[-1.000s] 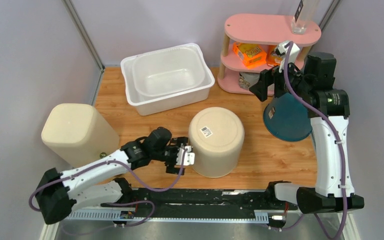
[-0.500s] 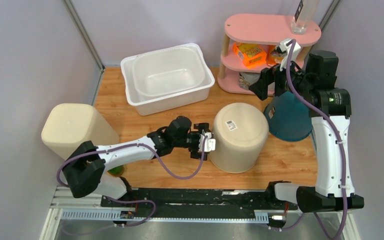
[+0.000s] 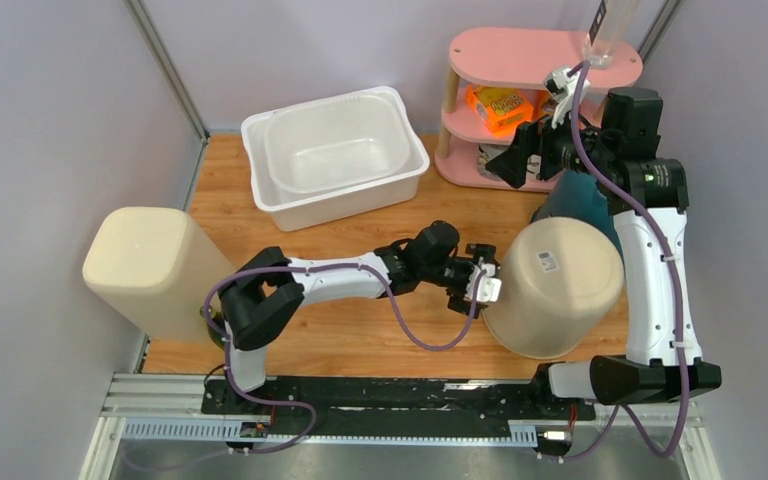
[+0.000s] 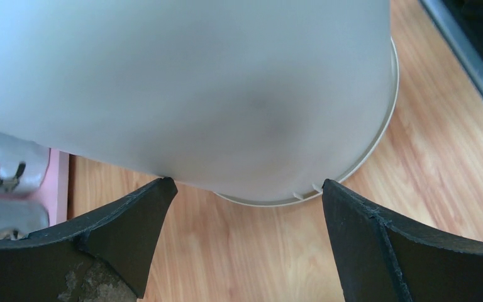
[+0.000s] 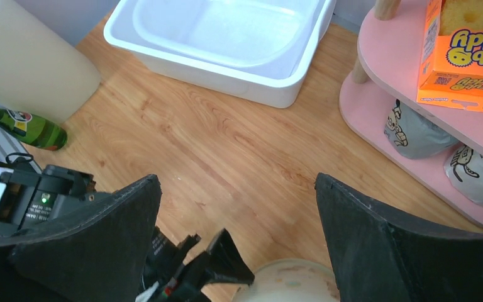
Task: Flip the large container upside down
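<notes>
L gripper (image 3: 484, 287) is sitting wide open, gripping nothing, fingertips touching container's (image 3: 560, 285) left side. Container is standing base-up at table's (image 3: 360, 340) near right. R gripper (image 3: 522, 158) is hovering open, empty, by far-right shelf (image 3: 540, 55).

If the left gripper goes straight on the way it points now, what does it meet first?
The side wall of the cream container, right ahead of the open left gripper; whether they touch is unclear.
</notes>
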Motion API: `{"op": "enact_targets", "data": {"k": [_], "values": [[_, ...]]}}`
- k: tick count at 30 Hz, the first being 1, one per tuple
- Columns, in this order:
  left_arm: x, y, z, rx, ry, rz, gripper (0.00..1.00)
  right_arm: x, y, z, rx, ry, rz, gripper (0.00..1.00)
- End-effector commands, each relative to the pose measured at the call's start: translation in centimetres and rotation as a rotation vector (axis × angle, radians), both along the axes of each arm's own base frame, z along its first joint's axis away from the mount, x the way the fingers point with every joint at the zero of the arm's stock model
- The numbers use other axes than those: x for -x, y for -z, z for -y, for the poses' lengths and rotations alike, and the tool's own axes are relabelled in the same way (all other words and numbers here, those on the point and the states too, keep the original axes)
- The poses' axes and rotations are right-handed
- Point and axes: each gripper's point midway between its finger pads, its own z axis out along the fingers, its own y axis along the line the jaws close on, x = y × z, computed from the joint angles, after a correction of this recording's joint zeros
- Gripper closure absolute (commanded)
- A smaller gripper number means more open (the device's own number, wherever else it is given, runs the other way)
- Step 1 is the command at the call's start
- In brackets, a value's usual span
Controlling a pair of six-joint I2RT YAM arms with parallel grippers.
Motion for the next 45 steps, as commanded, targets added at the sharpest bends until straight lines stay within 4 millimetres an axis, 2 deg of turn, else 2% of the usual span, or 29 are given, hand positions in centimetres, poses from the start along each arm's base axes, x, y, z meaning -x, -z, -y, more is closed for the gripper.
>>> {"op": "enact_targets", "data": {"k": [1,5,8,9,10,11,12,13,14,15,17,18,19,20,23,24,25,26,27,31,33,34,35,36,37,39,40,42,45], "values": [[2.1,-3.6,3.9,0.117,0.076,0.035,0.00,0.0,-1.8,-0.7,-0.038,-0.030,0.062,0.04],[1.6,-4.2,4.5,0.131,0.009,0.005,0.00,-0.7,-1.3,-0.9,-0.044,-0.030,0.050,0.04],[0.8,-4.8,2.4,0.114,-0.067,-0.008,0.00,-1.3,-1.2,-1.0,-0.039,-0.027,0.048,0.05],[0.6,-3.9,1.3,0.091,-0.095,-0.021,0.00,-1.5,-1.1,-1.0,-0.034,-0.025,0.046,0.04],[-0.1,-5.6,0.0,0.116,-0.126,-0.023,0.00,-1.7,-0.9,-1.0,-0.022,-0.020,0.049,0.05],[-0.3,-4.8,-1.4,0.093,-0.153,-0.033,0.00,-2.1,-0.6,-1.0,-0.006,-0.013,0.048,0.05],[-0.7,-6.6,-3.1,0.113,-0.183,-0.028,0.00,-2.6,-0.2,-1.0,0.017,-0.002,0.052,0.05],[-0.9,-6.1,-4.5,0.092,-0.210,-0.033,0.00,-3.1,0.1,-1.1,0.043,0.004,0.061,0.05],[-1.1,-8.2,-6.3,0.111,-0.243,-0.025,0.00,-3.6,0.5,-1.4,0.068,0.007,0.068,0.05],[-1.6,-8.3,-7.6,0.099,-0.288,-0.019,0.00,-4.1,0.9,-1.8,0.091,0.003,0.075,0.05],[-2.1,-11.7,-10.9,0.117,-0.376,0.010,0.00,-5.3,2.1,-2.9,0.131,-0.005,0.076,0.05],[-2.2,-11.3,-12.4,0.069,-0.417,-0.010,0.00,-6.2,2.9,-3.5,0.153,-0.005,0.068,0.05],[-2.8,-13.0,-13.8,0.082,-0.478,0.008,0.00,-6.7,3.6,-4.6,0.166,-0.026,0.065,0.06],[-3.1,-12.3,-15.6,0.022,-0.529,-0.020,0.00,-7.3,4.3,-5.6,0.187,-0.045,0.066,0.06],[-4.3,-13.9,-20.6,-0.044,-0.695,-0.092,0.00,-9.0,5.6,-8.9,0.276,-0.080,0.105,0.07],[-5.3,-14.0,-22.5,-0.046,-0.766,-0.142,0.00,-9.7,6.1,-10.0,0.289,-0.074,0.108,0.07],[-6.1,-14.6,-24.9,-0.059,-0.836,-0.175,0.00,-10.4,6.4,-10.9,0.270,-0.057,0.091,0.07],[-6.3,-14.8,-25.9,-0.051,-0.874,-0.224,0.00,-11.1,6.7,-11.8,0.237,-0.040,0.068,0.08],[-6.9,-15.2,-28.0,-0.049,-0.945,-0.262,0.00,-11.8,7.2,-12.6,0.202,-0.011,0.035,0.09],[-8.8,-15.7,-32.0,-0.037,-1.075,-0.287,0.00,-13.5,9.0,-16.1,0.073,0.050,-0.094,0.07],[-10.0,-16.1,-32.6,-0.018,-1.102,-0.279,0.00,-14.5,9.9,-17.3,0.018,0.089,-0.158,0.07],[-10.4,-16.9,-32.4,0.002,-1.097,-0.273,0.00,-15.2,10.6,-17.5,0.003,0.116,-0.185,0.07],[-11.2,-16.6,-32.1,-0.009,-1.095,-0.279,0.00,-15.8,11.1,-17.6,-0.008,0.141,-0.204,0.06],[-11.6,-17.6,-31.6,0.011,-1.076,-0.273,0.00,-16.4,11.6,-17.7,-0.013,0.159,-0.217,0.06],[-12.6,-16.7,-30.9,-0.013,-1.068,-0.291,0.00,-16.9,11.4,-17.4,-0.023,0.175,-0.214,0.06],[-14.5,-16.3,-29.8,-0.020,-1.059,-0.305,0.00,-17.4,9.5,-16.9,-0.057,0.179,-0.186,0.06],[-16.2,-15.7,-29.1,-0.029,-1.069,-0.310,0.01,-17.4,8.4,-16.5,-0.069,0.176,-0.166,0.06],[-18.8,-14.8,-28.0,-0.044,-1.081,-0.321,0.06,-17.1,5.9,-15.5,-0.090,0.172,-0.119,0.06],[-22.2,-13.7,-26.0,-0.031,-1.092,-0.359,0.10,-16.0,3.8,-14.0,-0.079,0.180,-0.053,0.05]]}}
